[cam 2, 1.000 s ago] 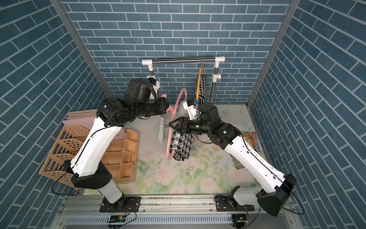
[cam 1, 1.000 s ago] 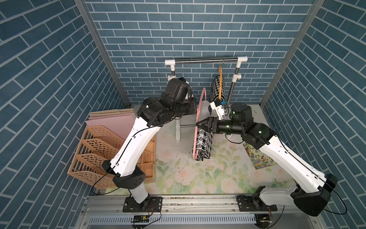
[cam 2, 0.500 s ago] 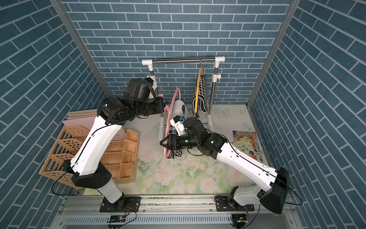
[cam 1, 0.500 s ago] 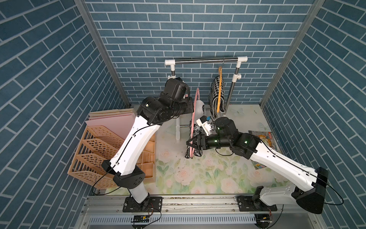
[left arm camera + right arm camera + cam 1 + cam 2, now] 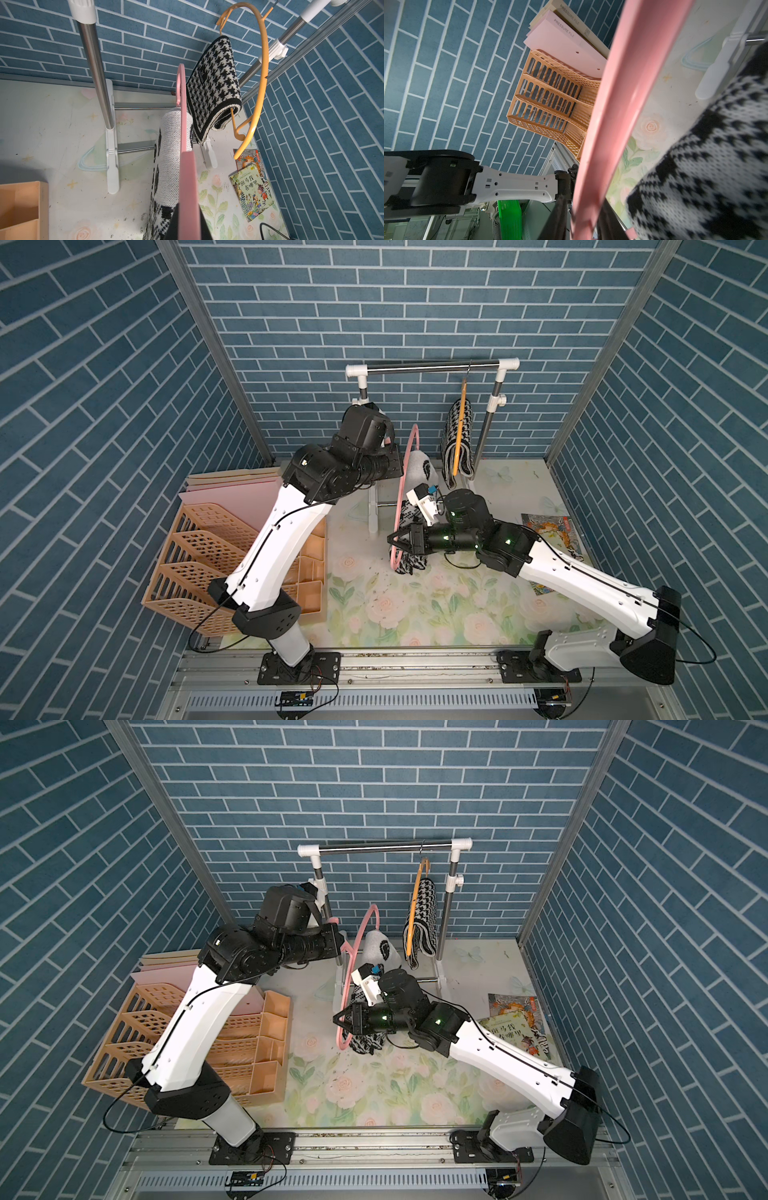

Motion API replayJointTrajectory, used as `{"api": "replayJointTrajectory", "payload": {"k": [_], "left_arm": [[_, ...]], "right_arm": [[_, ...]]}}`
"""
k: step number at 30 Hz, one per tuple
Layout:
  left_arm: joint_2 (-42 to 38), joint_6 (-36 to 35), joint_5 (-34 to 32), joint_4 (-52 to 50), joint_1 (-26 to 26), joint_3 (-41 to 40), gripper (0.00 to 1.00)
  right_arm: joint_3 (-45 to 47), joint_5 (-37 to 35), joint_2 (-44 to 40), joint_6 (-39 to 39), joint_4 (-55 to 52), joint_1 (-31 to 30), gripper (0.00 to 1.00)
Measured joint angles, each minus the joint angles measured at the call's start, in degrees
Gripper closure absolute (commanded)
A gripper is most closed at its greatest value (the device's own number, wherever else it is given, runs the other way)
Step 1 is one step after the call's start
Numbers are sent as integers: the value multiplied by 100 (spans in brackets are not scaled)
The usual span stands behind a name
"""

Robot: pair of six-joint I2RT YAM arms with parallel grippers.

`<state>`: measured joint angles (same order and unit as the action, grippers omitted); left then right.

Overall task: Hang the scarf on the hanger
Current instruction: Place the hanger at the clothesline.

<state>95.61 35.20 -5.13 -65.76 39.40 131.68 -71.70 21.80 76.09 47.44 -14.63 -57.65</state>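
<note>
A pink hanger (image 5: 400,497) (image 5: 353,952) stands nearly upright over the floral mat in both top views. A black-and-white knit scarf (image 5: 417,466) (image 5: 376,946) is draped over it and trails down to the mat. My left gripper (image 5: 397,467) (image 5: 338,940) is shut on the hanger's upper part. In the left wrist view the pink bar (image 5: 187,166) runs out from between its fingers (image 5: 188,205), with the scarf (image 5: 168,149) beside it. My right gripper (image 5: 392,542) (image 5: 338,1021) is shut on the hanger's lower end. In the right wrist view its two black fingers (image 5: 583,207) flank the pink bar (image 5: 623,104), next to the scarf (image 5: 708,170).
A clothes rack (image 5: 432,366) stands at the back; an orange hanger with a houndstooth scarf (image 5: 457,439) hangs on it. A tan file organiser (image 5: 199,556) with pink folders sits at the left. Picture books (image 5: 548,531) lie at the right.
My right gripper has dropped from the scarf's top to the hanger's lower end, and its jaws have narrowed around the pink bar. The left gripper has kept its hold.
</note>
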Motion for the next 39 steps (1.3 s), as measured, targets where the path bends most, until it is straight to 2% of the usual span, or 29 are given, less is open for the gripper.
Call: {"api": "replayJointTrajectory", "payload": {"k": [2,4,7,11,17,19,21,25,29,31,36,39], "left_arm": [[-11,0,2,2,-13,-11,100],[-13,0,0,4,-20,-15,100],[-15,0,0,4,-28,-22,100],[-37,-7,-17,-17,-50,-35,100],[-175,-7,0,144,-90,-267,100],[-310,-9,37,286,-116,-470,79],[-505,-9,114,542,-164,-721,64],[-964,26,234,1054,-304,-1088,25],[-1360,-31,319,1429,-365,-1163,4],[-1550,-92,365,1602,-365,-1163,0],[-1989,-140,343,1851,-365,-1272,1],[-2452,-164,103,2081,-365,-1659,1]], "right_arm": [[35,-2,0,44,98,0,63],[55,-13,0,61,186,-7,63],[63,-20,9,72,251,-7,75],[96,-48,63,271,289,7,100],[96,-26,59,323,313,11,100],[94,9,46,323,310,11,100],[59,76,37,334,291,7,100],[-74,262,35,483,227,4,100],[-262,474,33,573,199,17,100],[-363,612,33,636,223,37,100],[-575,938,61,804,267,184,100],[-933,1172,199,990,260,431,100]]}}
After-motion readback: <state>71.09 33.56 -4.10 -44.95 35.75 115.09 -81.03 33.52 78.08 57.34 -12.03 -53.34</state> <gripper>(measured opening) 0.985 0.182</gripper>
